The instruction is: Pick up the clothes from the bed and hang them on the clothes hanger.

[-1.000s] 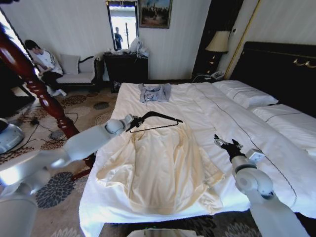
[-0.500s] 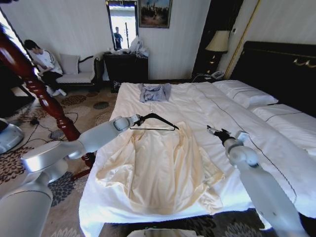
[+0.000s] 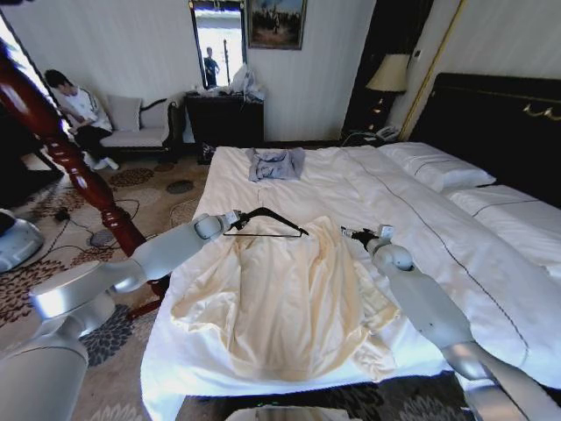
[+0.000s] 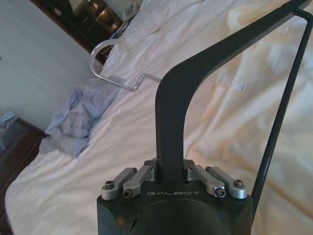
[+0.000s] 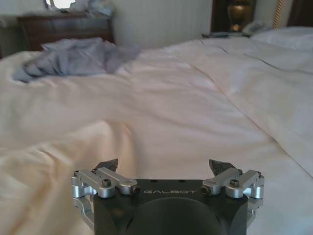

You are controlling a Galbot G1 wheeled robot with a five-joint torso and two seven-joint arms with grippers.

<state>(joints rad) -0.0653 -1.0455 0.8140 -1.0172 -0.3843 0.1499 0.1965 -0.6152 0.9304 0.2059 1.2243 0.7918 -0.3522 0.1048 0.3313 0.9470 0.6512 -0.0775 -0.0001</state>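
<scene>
The clothes, a large cream long-sleeved top, lie spread flat on the near part of the bed. My left gripper hovers over the top's collar end, shut on one shoulder of the black clothes hanger. The left wrist view shows the jaws clamped on the hanger's arm, the wire hook pointing away over the sheet. My right gripper is open, low over the sheet by the top's right edge. In its wrist view the gripper has nothing between its fingers, and the cream fabric lies just beside it.
A small grey-blue garment lies on the far part of the bed. White pillows and a dark headboard are at the right. A reddish wooden post stands at the left over patterned carpet.
My right arm has reached forward and leftward, bringing its gripper up to the top's right edge. The left gripper has shifted slightly with the hanger, which now hangs lower.
</scene>
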